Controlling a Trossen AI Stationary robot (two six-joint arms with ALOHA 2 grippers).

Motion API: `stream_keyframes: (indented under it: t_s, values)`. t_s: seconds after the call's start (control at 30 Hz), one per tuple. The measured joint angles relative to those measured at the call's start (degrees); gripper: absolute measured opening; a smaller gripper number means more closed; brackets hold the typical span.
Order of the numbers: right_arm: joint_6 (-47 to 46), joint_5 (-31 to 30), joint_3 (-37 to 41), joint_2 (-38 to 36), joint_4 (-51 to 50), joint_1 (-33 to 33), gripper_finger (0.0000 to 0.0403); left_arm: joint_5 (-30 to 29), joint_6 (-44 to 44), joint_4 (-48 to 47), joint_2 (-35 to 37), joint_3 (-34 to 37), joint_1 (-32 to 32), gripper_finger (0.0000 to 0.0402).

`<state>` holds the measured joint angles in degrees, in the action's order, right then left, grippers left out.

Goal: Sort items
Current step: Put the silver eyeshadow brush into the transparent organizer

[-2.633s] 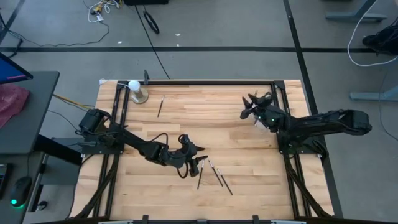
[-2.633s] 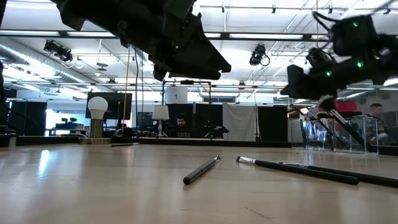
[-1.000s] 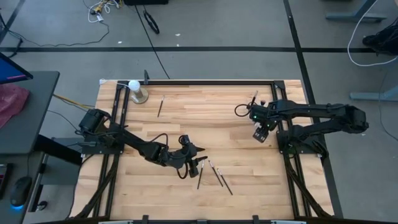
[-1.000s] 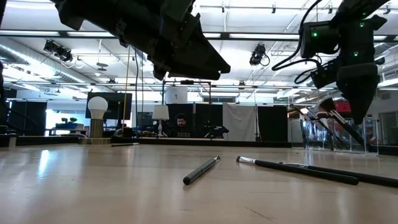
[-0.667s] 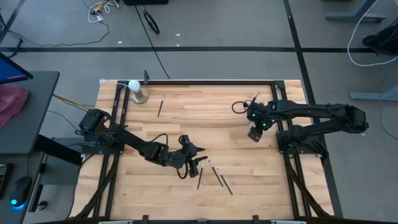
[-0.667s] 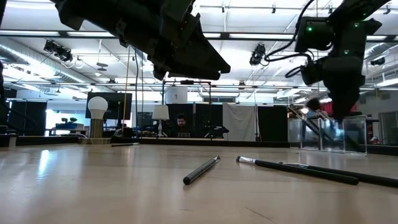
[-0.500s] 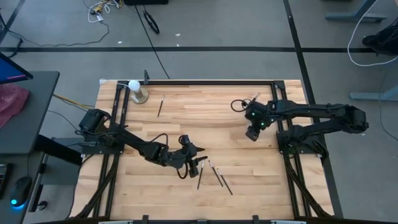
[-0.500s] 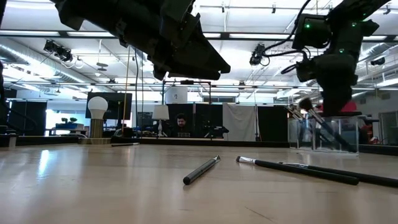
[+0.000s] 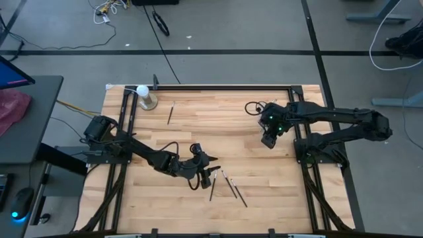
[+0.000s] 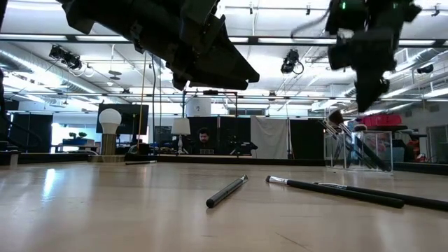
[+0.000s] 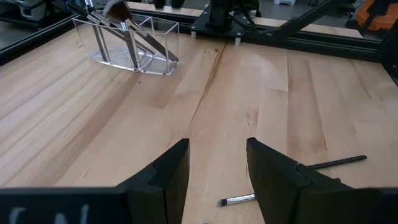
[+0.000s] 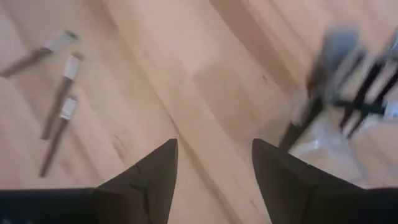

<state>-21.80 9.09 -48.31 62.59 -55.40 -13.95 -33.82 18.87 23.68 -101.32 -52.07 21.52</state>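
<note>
- Items: three loose brushes [image 9: 227, 186] lie on the counter [image 9: 218, 142], well apart from the clear holder [image 11: 129, 42]; several more brushes stand leaning inside that holder.
- Left end effector [image 9: 210, 173] hangs just beside the three loose brushes, fingers parted, nothing between them.
- Right end effector [image 9: 267, 141] hangs near the clear holder, fingers half open, empty.

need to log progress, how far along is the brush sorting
Partly done. Several brushes already stand in the clear holder. Nothing is in hand: the right gripper hangs open near the holder, and the left gripper hovers open over three loose brushes. Those three and one brush near the white ball are left.
</note>
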Motion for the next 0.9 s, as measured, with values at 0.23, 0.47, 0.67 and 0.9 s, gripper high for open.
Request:
stream_keyframes:
  t_s: [0.23, 0.47, 0.67, 0.9]
  values:
    - [-4.6, -7.5, -6.2, -1.0, 5.9, 14.8, 0.0208, 0.0, 0.0, 0.0, 0.0, 0.0, 0.4, 0.0161]
    - [-9.3, -21.5, -4.4, 1.6, 19.4, 38.4, 0.0208, -1.5, 1.5, -4.8, 0.3, 0.0, 4.1, 0.0161]
    - [-12.5, -37.8, 1.3, 6.3, 31.6, 51.2, 0.0208, -18.8, 16.0, -27.9, 2.8, -2.3, 8.7, 0.0148]
    - [-15.3, -44.5, 13.0, 12.7, 55.6, 55.2, 0.0208, -20.4, 43.1, -58.0, 5.6, -2.2, 1.9, 0.013]
